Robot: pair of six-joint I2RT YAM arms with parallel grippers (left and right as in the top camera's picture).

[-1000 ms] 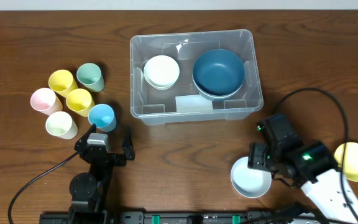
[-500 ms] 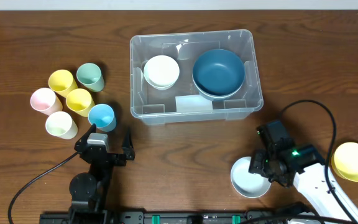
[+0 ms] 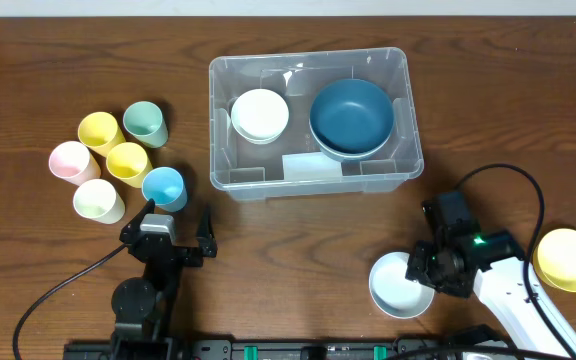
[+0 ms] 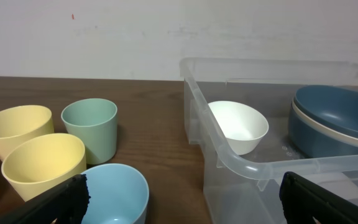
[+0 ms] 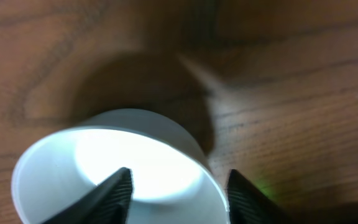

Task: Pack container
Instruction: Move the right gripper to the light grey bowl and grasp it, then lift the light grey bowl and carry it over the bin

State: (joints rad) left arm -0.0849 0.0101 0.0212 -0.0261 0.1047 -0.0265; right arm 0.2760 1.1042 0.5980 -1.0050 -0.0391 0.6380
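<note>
Your right hand [image 5: 176,190] straddles a pale bowl's [image 3: 398,288] rim; the container [image 3: 268,185] sits far-centre on the counter [image 3: 498,90]
That hand is about half open, one finger inside the bowl and one outside, clamping nothing. Your left hand [image 3: 177,222] gapes wide and holds nothing, just beside the blue cup [image 3: 163,186]. The container holds a white bowl [image 3: 260,114] and a dark blue bowl [image 3: 351,115]

Right wrist view is all smear: the pale bowl [image 5: 104,155] runs off the bottom edge, and only the tips of the right gripper [image 5: 179,186] poke in. Overhead, that gripper covers the bowl's right rim. Left wrist view clips the container [image 4: 247,165] at right and bottom, and cuts the blue cup [image 4: 114,193] low.
</note>
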